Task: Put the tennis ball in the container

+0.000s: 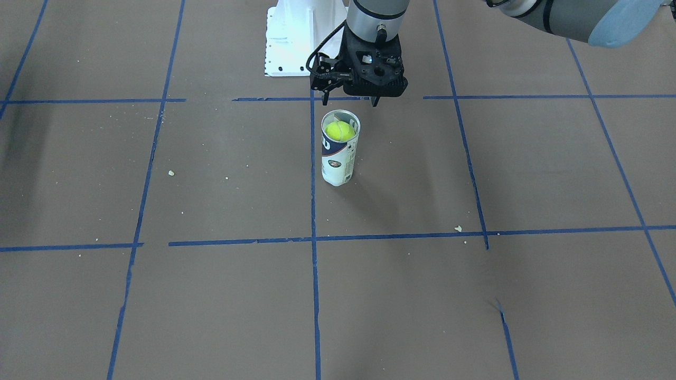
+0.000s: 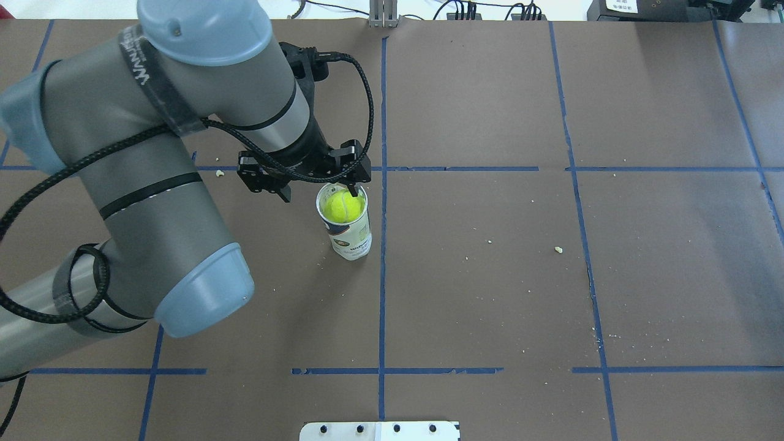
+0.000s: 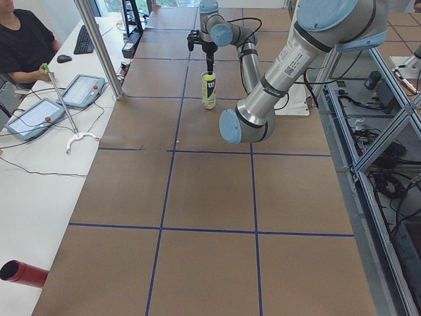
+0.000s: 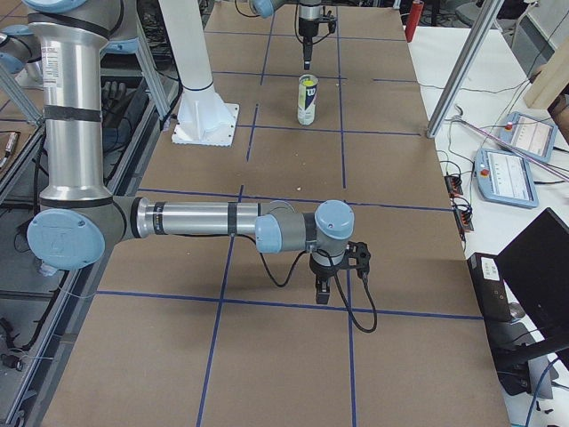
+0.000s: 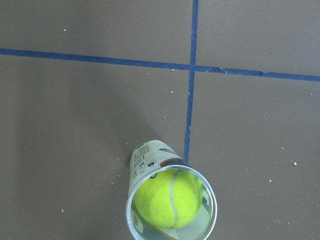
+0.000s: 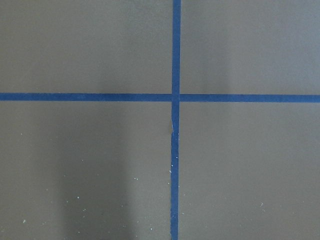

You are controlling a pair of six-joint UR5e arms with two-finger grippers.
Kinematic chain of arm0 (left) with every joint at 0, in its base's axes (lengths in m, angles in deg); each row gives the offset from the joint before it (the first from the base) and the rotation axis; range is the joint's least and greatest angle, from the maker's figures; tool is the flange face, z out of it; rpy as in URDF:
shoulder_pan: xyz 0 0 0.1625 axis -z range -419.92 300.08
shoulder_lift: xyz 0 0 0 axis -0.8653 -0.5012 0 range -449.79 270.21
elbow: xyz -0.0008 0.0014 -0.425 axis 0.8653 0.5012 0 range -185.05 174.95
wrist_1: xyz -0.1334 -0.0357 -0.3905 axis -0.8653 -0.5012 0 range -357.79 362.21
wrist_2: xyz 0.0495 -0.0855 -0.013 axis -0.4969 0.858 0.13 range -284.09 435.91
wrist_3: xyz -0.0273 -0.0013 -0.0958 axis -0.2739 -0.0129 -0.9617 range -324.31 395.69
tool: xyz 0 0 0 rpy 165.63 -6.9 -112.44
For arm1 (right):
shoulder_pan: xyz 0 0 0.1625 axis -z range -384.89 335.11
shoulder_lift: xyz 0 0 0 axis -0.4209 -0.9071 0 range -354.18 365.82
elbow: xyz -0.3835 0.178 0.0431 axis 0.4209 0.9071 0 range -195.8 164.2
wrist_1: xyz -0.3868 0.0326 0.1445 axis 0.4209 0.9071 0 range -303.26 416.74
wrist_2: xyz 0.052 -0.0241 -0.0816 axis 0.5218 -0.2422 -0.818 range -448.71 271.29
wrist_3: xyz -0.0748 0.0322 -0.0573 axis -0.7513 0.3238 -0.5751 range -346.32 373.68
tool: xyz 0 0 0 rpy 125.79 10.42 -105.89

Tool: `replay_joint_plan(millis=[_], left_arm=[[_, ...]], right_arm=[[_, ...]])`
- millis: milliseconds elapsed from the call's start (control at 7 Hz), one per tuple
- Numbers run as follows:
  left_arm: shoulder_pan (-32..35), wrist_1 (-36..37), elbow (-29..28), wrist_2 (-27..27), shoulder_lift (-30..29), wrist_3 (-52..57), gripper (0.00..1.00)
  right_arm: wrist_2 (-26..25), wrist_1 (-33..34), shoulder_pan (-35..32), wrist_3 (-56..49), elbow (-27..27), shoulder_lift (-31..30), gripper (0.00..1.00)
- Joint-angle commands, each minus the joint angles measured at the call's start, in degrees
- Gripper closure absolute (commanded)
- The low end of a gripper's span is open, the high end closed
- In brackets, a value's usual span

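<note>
Left gripper (image 1: 349, 99), fingers spread and empty, hovering just above and behind the open mouth of the tube (image 1: 338, 158). Tube upright on the brown table (image 1: 528, 169), just beside a blue tape line (image 1: 312, 211); white and navy label, round logo, a "W" legible from the side, small print unreadable. Tennis ball (image 1: 340, 131), fuzzy yellow-green with a curved seam, sits inside near the rim. White base plate (image 1: 288, 42) behind. Right gripper (image 4: 323, 289) well apart; its finger state cannot be told.

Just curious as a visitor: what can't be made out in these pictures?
- Below the tennis ball: anything deeper in the tube is hidden by ball and label, all views.
- Label's fine print: too small in every view.
</note>
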Motion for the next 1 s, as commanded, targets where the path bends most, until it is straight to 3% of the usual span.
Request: replay_joint_plan(millis=[0,143,286,571,857], left_arm=[[9.6,-0.5,0.8,0.4,6.1,17.0,0.0],[17.4,-0.8,-0.2,0.8,9.3,24.6,0.0],[23.6,-4.8,-1.0,1.5,16.3,34.3,0.0],[39.5,-12.7,-9.7,10.7,29.3,56.3,0.0],[47.8,-15.3,-16.7,11.9,38.4,70.3,0.0]], right_arm=[[0.0,0.0,0.0,0.0,0.0,0.0,0.0],[0.0,0.0,0.0,0.0,0.0,0.0,0.0],[0.0,0.0,0.0,0.0,0.0,0.0,0.0],[0.0,0.0,0.0,0.0,0.0,0.0,0.0],[0.0,0.0,0.0,0.0,0.0,0.0,0.0]])
